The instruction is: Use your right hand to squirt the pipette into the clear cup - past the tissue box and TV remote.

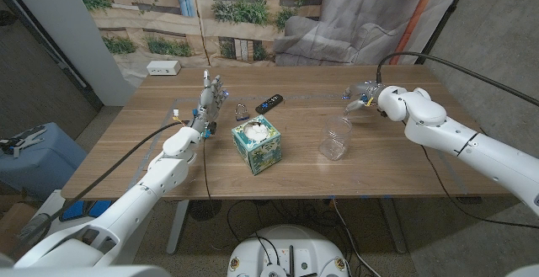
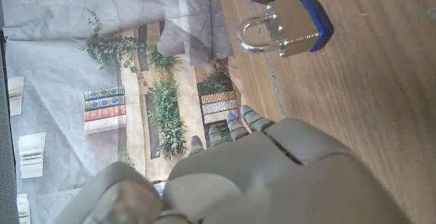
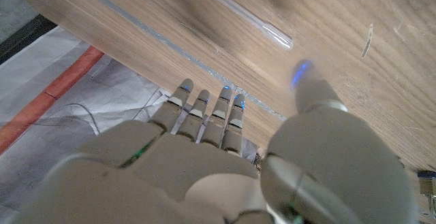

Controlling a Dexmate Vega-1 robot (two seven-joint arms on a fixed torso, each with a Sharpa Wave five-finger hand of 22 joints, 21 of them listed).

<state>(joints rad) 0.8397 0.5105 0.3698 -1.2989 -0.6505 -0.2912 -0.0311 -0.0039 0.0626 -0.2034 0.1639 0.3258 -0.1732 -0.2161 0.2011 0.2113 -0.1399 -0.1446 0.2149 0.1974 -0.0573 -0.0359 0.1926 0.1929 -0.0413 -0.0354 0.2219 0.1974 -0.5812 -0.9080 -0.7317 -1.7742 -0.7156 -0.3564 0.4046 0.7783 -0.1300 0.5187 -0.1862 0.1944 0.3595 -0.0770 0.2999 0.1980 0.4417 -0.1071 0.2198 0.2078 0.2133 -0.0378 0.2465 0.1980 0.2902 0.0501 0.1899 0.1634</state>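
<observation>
Setting: wooden table point(image 1: 404, 163) before a printed backdrop of plants and books.
Pipette: clear pipette point(image 3: 242, 11) lies on the table just beyond the right hand point(image 3: 204, 163); blurred, bulb end cut off.
Right hand: fingers apart, gripping nothing, at the far right.
Clear cup: point(image 1: 335, 136) upright, near that hand.
Tissue box: point(image 1: 256, 143) mid-table.
TV remote: point(image 1: 269, 103) behind it, beside a padlock point(image 2: 286, 30).
Left hand: point(image 1: 210, 100) raised, fingers spread, empty.
</observation>
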